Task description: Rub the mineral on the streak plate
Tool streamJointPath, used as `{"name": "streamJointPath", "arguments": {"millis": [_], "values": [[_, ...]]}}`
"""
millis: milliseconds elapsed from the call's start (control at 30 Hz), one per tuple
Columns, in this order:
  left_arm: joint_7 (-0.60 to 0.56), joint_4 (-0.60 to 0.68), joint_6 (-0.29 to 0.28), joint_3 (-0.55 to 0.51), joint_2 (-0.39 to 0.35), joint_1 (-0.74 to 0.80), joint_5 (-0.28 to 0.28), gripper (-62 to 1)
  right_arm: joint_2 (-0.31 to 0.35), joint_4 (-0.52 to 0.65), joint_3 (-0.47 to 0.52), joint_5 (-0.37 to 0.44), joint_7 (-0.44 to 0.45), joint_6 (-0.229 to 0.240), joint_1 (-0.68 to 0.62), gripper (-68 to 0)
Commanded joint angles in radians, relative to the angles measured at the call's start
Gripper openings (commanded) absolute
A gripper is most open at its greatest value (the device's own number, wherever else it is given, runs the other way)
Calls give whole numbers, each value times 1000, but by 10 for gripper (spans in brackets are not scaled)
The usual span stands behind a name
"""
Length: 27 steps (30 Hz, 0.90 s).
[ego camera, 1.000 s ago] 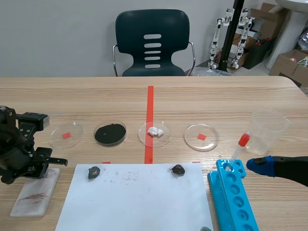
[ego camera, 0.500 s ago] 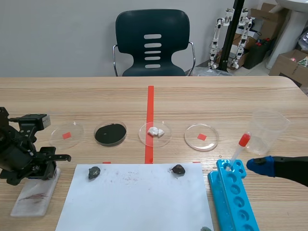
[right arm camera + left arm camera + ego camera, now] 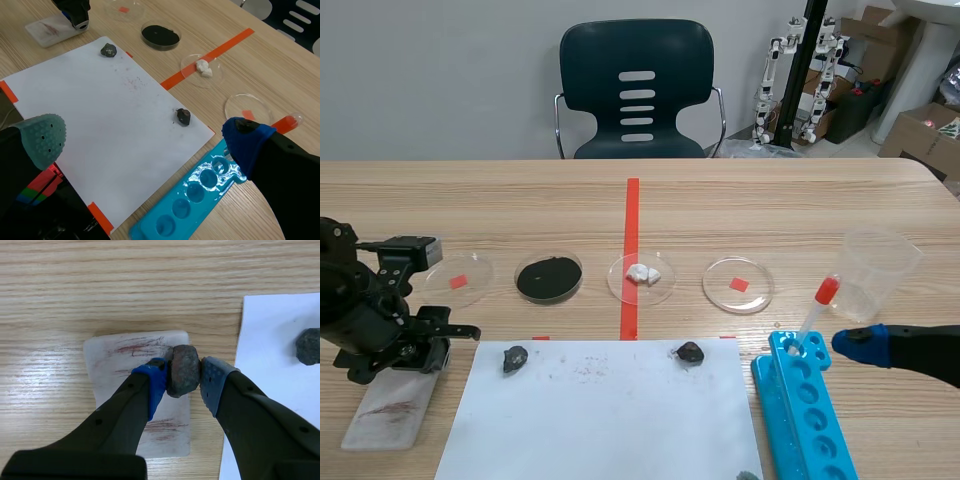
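Scene view: left gripper (image 3: 422, 352) low over the far end of the white plate (image 3: 382, 415), beside the paper (image 3: 600, 420); beyond, one dish of black powder (image 3: 549, 277), one dish with a white lump (image 3: 641, 274); clear cup (image 3: 880, 270) apparently empty; dropper (image 3: 817, 308) standing in the blue tray (image 3: 805, 412). Left wrist view: fingers (image 3: 156, 385) clenched on the brown rock (image 3: 183, 370), above the plate's edge nearest the paper, red streaks alongside; contact not confirmable. Advised: press down firmly, drag across unmarked surface. Right wrist view: right gripper (image 3: 145, 137) spread wide, holding nothing.
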Motion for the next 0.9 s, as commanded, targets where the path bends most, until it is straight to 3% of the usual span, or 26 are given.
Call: {"name": "streamJointPath", "arguments": {"millis": [0, 133, 467, 533, 667, 867], "values": [[23, -11, 32, -3, -24, 11, 81, -479, 5, 8, 7, 10, 18, 0, 3, 4], [37, -11, 61, -3, -24, 11, 168, -479, 5, 8, 7, 10, 18, 0, 3, 4], [60, -11, 105, -3, -24, 11, 279, -479, 5, 8, 7, 10, 18, 0, 3, 4], [60, -11, 110, -3, -23, 11, 281, -479, 5, 8, 7, 10, 18, 0, 3, 4], [58, -11, 100, -3, -23, 11, 209, -479, 5, 8, 7, 10, 18, 0, 3, 4], [24, -11, 19, -3, -23, 11, 48, -479, 5, 8, 7, 10, 18, 0, 3, 4]]}}
